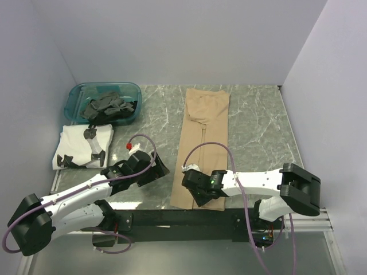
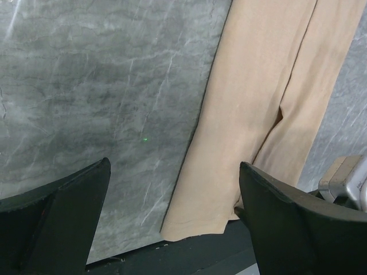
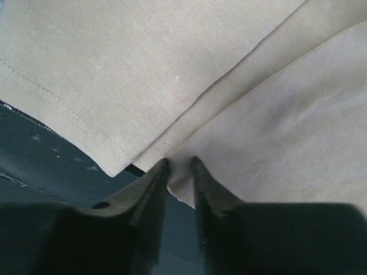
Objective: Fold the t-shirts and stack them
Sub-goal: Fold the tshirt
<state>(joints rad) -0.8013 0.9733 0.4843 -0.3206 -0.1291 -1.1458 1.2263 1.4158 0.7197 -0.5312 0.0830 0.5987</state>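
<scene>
A tan t-shirt [image 1: 203,143] lies folded into a long narrow strip down the middle of the table, its near hem reaching the front edge. My right gripper [image 1: 198,196] sits at that near hem; in the right wrist view its jaws [image 3: 180,163] stand close together with a bunched corner of the tan t-shirt [image 3: 172,69] pinched between them. My left gripper [image 1: 156,169] hovers just left of the strip, open and holding nothing [image 2: 175,163], with the tan t-shirt's [image 2: 258,114] near left corner in view between its fingers. A white t-shirt [image 1: 77,143] with a dark print lies folded at the left.
A teal see-through tub [image 1: 74,91] at the back left holds crumpled dark t-shirts [image 1: 109,106]. The black front rail [image 1: 172,217] runs under the tan hem. White walls close in the marble table on the back and both sides.
</scene>
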